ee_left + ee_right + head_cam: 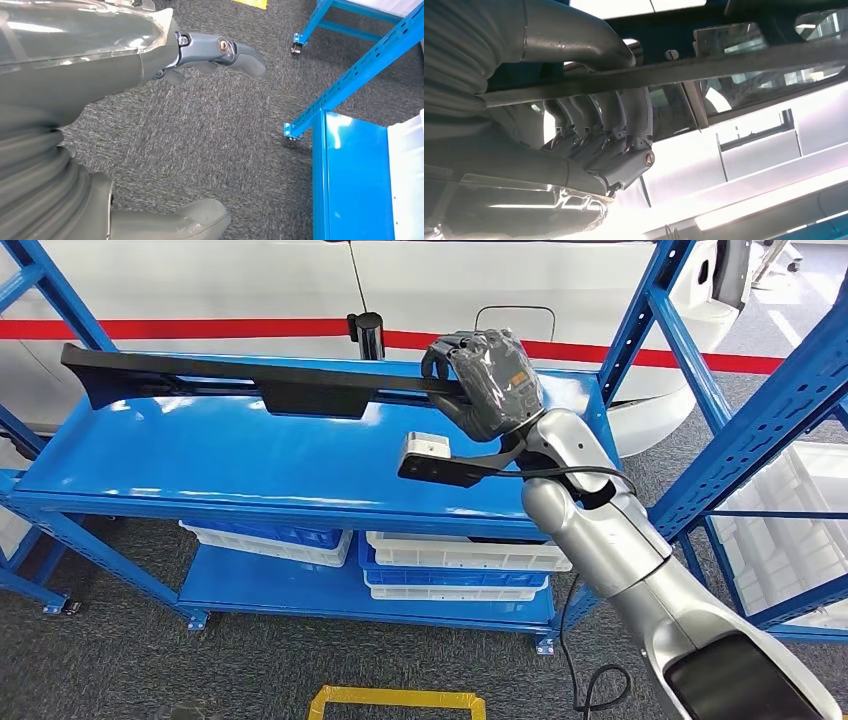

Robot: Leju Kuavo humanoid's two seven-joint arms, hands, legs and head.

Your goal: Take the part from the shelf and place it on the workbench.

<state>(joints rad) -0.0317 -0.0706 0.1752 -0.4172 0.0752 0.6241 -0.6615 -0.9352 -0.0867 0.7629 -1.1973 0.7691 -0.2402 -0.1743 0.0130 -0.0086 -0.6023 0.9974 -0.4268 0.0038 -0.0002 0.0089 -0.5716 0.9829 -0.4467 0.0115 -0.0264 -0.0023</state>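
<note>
Black part (270, 380) along shelf (250, 455) rear edge | right hand (487, 375) fingers (624, 107) gripping it | left hand (75, 65) open

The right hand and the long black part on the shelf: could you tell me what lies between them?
Nothing: the right hand grips the long black part, fingers wrapped around it, as the right wrist view shows.

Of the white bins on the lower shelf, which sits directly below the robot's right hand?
The right-hand stack of white bins, under the right hand gripping the long black part. The other white bin lies further left.
</note>
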